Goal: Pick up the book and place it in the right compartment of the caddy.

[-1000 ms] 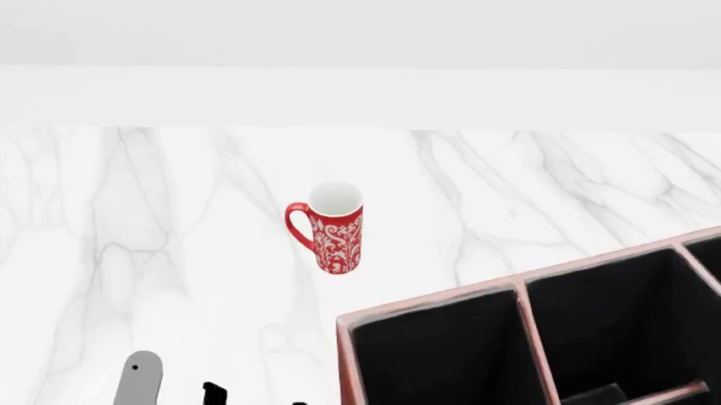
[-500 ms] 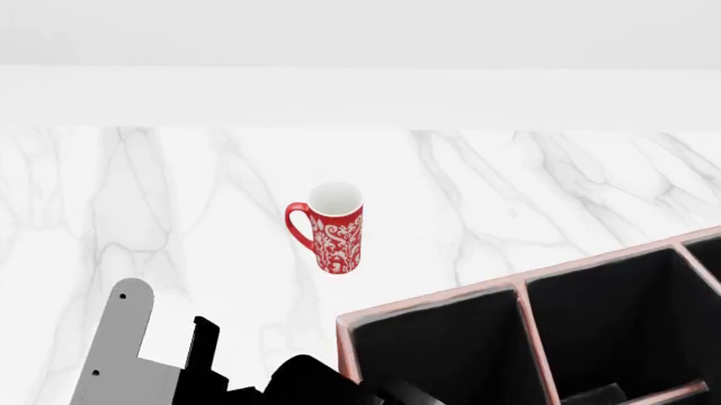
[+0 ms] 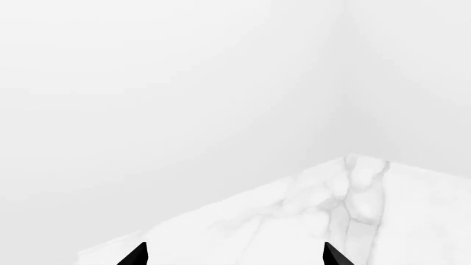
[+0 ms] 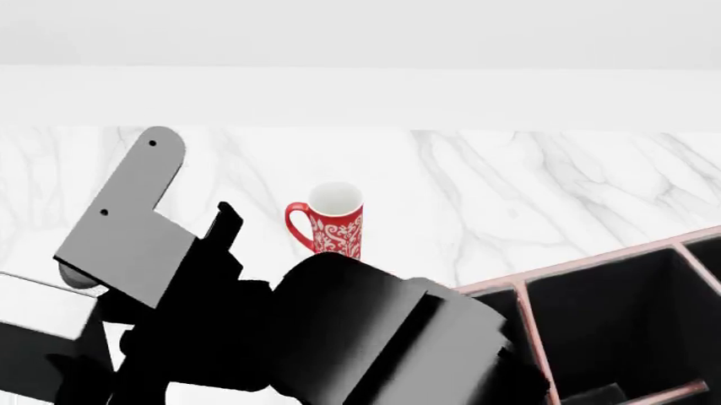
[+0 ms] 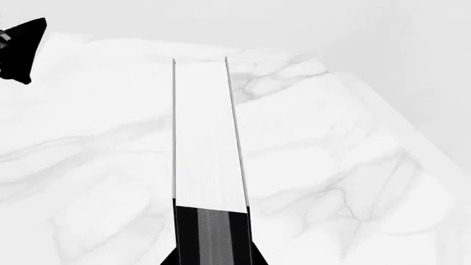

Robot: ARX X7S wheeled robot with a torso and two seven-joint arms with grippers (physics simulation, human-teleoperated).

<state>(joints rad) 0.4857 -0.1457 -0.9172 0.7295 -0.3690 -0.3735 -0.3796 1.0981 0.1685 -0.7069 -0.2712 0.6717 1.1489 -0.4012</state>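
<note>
The book (image 5: 206, 138) shows edge-on in the right wrist view: a white page edge between thin black covers, reaching out over the marble table. My right gripper (image 5: 213, 258) is shut on its near end. In the left wrist view my left gripper (image 3: 234, 259) is open with nothing between its black fingertips (image 3: 137, 255), facing the white wall and a table corner. The reddish-brown caddy (image 4: 597, 263) with black-lined compartments sits at the lower right of the head view. My right arm (image 4: 282, 329) fills the lower left there and hides the caddy's left part. I cannot make out the book in the head view.
A red-and-white patterned mug (image 4: 334, 228) stands upright on the marble table (image 4: 541, 186), behind the caddy and just beyond the right arm. A white wall runs along the table's far edge. A black part of the other arm (image 5: 21, 49) shows in the right wrist view.
The right arm has risen from the bottom edge of the head view and now covers the lower left, including the caddy's left compartment. Mug and caddy have not moved.
</note>
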